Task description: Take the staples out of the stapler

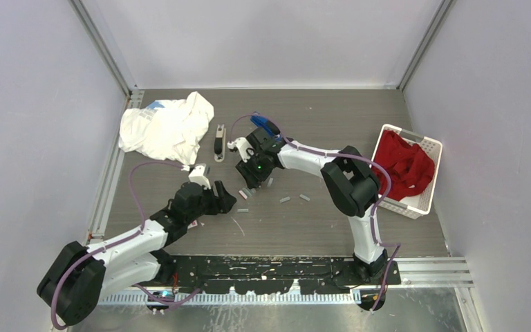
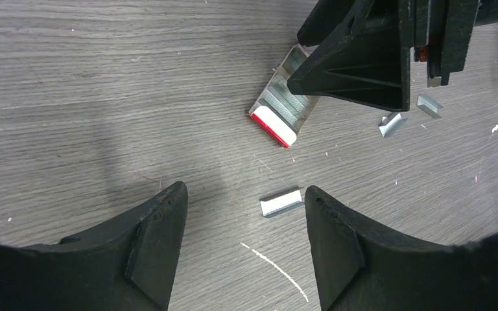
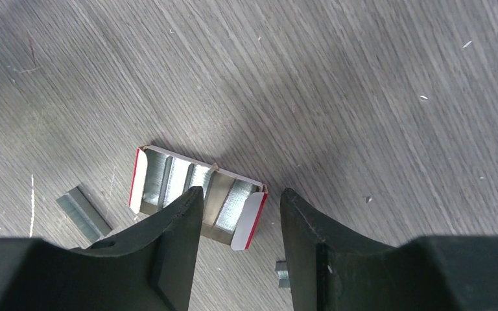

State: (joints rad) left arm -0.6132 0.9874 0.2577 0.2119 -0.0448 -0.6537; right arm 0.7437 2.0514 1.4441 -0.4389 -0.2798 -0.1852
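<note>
The stapler [image 1: 218, 143] lies on the table beside the white cloth, apart from both grippers. Loose staples lie scattered: one strip [image 2: 281, 201] rests on the table just ahead of my open left gripper [image 2: 245, 190], others [image 2: 392, 124] farther right, and more [image 1: 285, 200] in the top view. My right gripper [image 3: 241, 192] hovers open over a small white-and-red box [image 3: 168, 178] that holds rows of staples, one finger in front of it. Another strip [image 3: 83, 214] lies left of the box. Neither gripper holds anything. In the top view the left gripper [image 1: 227, 202] sits just below the right gripper [image 1: 247, 180].
A crumpled white cloth [image 1: 166, 128] lies at the back left. A white basket [image 1: 425, 200] with a red cloth [image 1: 404, 166] stands at the right. The right arm's fingers [image 2: 363, 58] loom over the box [image 2: 279, 103] in the left wrist view.
</note>
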